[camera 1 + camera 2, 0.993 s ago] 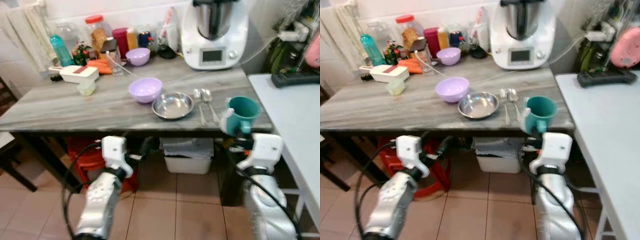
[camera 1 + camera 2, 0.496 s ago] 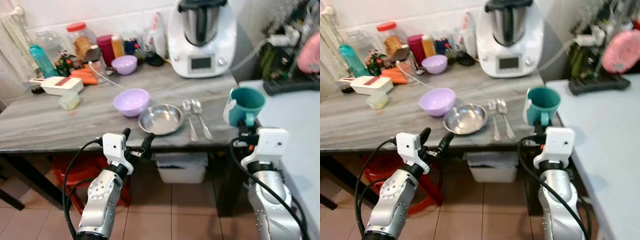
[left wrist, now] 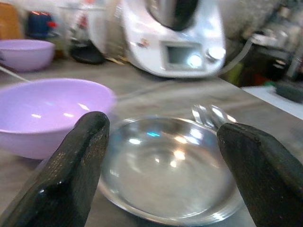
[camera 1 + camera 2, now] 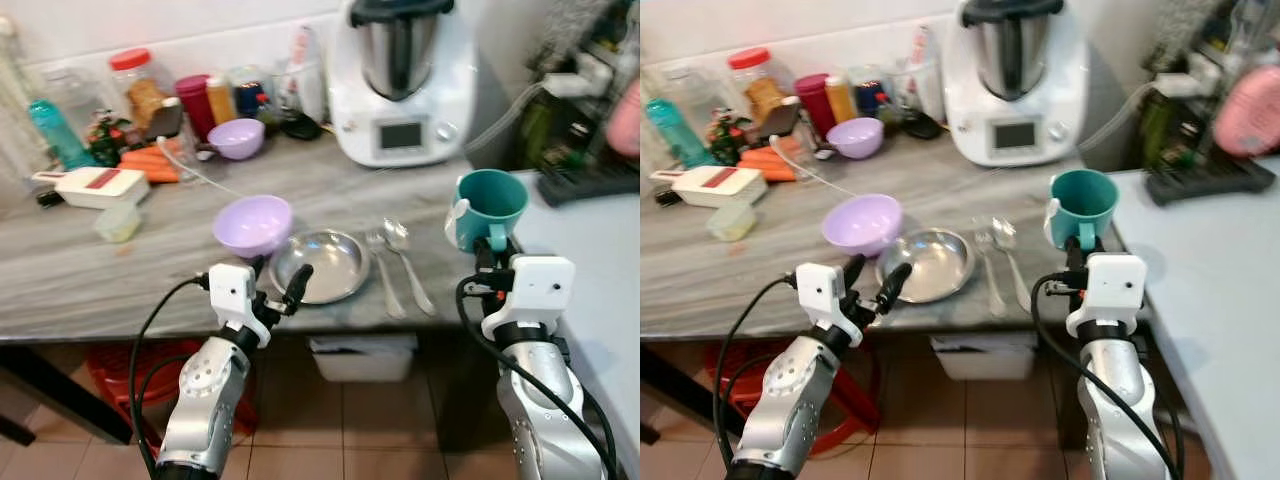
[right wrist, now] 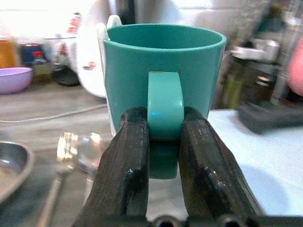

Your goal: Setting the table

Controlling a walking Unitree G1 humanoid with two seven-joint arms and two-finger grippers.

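Note:
A teal mug (image 4: 488,207) is held upright by its handle in my right gripper (image 4: 492,252), just off the right end of the grey wooden table (image 4: 120,260). In the right wrist view the fingers (image 5: 130,156) clamp the mug's handle (image 5: 164,101). My left gripper (image 4: 278,282) is open at the table's front edge, its fingertips over the near rim of a steel plate (image 4: 325,262). A lilac bowl (image 4: 252,222) touches the plate's left side. A fork (image 4: 384,275) and a spoon (image 4: 408,262) lie right of the plate.
A white kitchen machine (image 4: 400,80) stands at the back of the table with jars, bottles, a second lilac bowl (image 4: 236,138), carrots (image 4: 150,160) and a white slicer (image 4: 92,185). A white table (image 4: 600,250) adjoins on the right. A bin (image 4: 365,355) and a red stool (image 4: 130,375) are under the table.
The camera has shifted, moving the scene leftward and down. My left gripper has moved forward from in front of the table's edge to the steel plate's near rim. The right gripper still holds the mug.

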